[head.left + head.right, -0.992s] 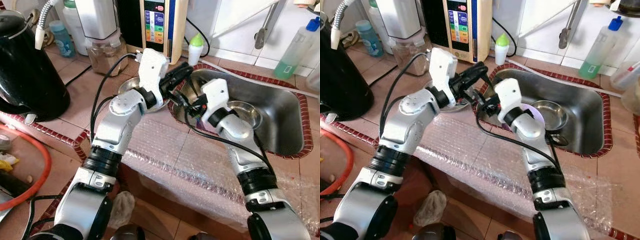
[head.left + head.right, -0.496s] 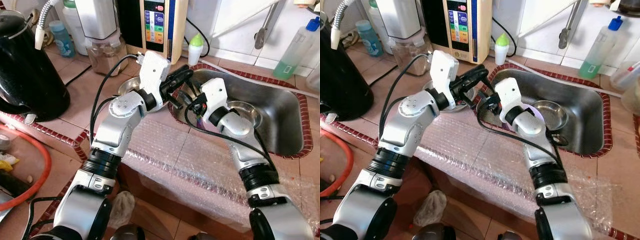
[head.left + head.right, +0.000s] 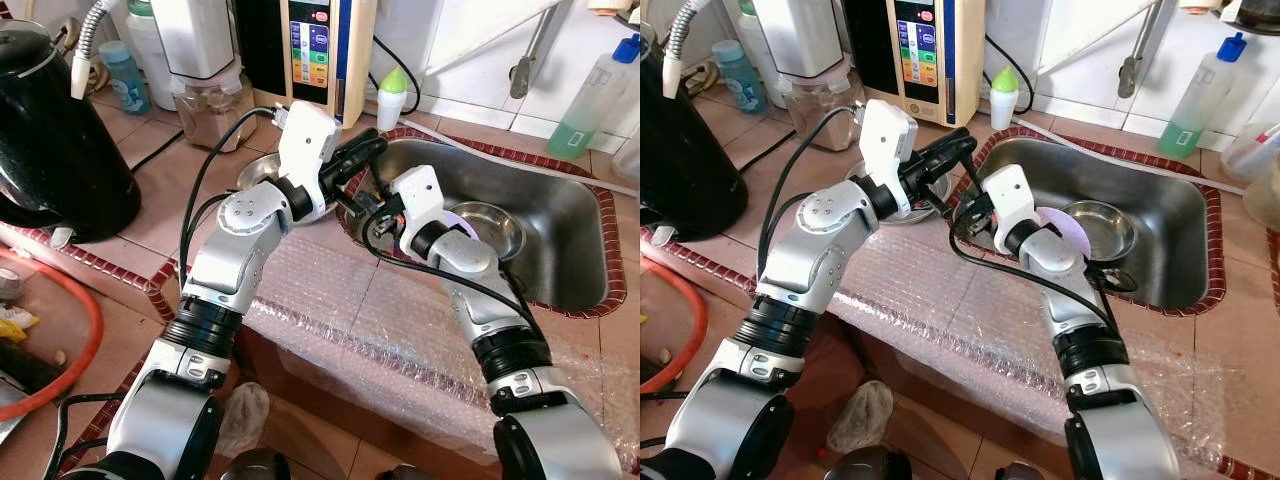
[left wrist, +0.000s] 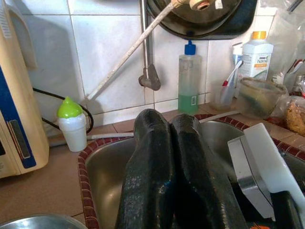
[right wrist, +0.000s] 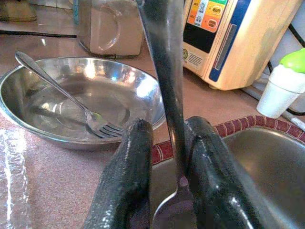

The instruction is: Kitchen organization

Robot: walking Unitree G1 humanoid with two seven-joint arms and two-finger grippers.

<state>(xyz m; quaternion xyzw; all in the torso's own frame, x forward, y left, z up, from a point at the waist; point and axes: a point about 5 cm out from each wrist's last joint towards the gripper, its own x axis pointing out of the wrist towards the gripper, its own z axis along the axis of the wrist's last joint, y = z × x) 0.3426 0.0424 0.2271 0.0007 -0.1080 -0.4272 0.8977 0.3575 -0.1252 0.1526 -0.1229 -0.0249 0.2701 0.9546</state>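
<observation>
A steel bowl (image 5: pixel 119 95) with a fork (image 5: pixel 62 93) lying in it sits on the tiled counter, just left of the sink (image 3: pixel 560 230). My right gripper (image 5: pixel 167 129) hovers at the sink's left rim, shut on a metal spoon (image 5: pixel 164 57). The spoon's handle sticks up past the fingers toward the bowl. My left gripper (image 3: pixel 370 145) hangs just above and behind it over the same rim, its fingers (image 4: pixel 152 143) pressed together with nothing between them. Both wrists stand close to each other.
A small steel dish (image 3: pixel 490 222) and a lilac plate (image 3: pixel 1065 222) lie in the sink. A black kettle (image 3: pixel 50 130), blender jar (image 3: pixel 205 100), water unit (image 3: pixel 320 50), green-capped bottle (image 3: pixel 392 95) and soap bottle (image 3: pixel 590 100) line the back. Bubble wrap (image 3: pixel 380 320) covers the front counter.
My right gripper has sunk a little with the spoon and turned slightly, still at the sink's left rim. The left arm has barely moved.
</observation>
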